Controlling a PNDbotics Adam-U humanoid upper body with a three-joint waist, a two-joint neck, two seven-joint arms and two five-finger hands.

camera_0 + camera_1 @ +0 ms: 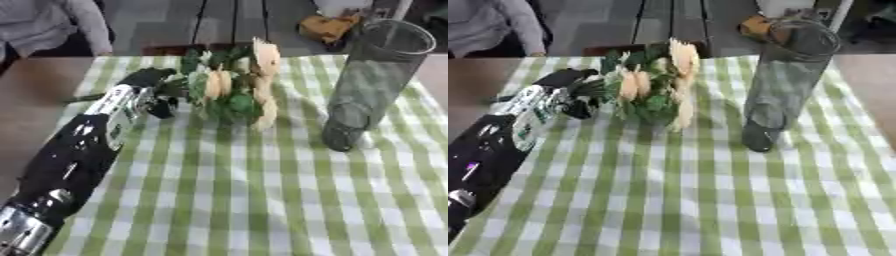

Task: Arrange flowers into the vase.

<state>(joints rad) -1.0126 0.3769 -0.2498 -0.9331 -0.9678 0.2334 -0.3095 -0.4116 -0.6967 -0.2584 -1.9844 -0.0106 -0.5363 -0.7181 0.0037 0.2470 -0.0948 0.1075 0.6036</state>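
A bunch of pale peach flowers point(234, 87) with green leaves lies on the checked cloth at the centre back, blooms pointing up and to the right. My left hand point(150, 85) is closed on the stems at the bunch's left side, its black arm coming in from the lower left. A tall grey see-through vase point(372, 82) stands upright to the right of the flowers, apart from them, with nothing inside. My right hand shows in neither view.
A green and white checked cloth point(262, 200) covers the table, with bare brown tabletop point(35, 100) on the left. A person in grey sits at the far left edge. An orange-brown object point(325, 27) lies on the floor beyond the table.
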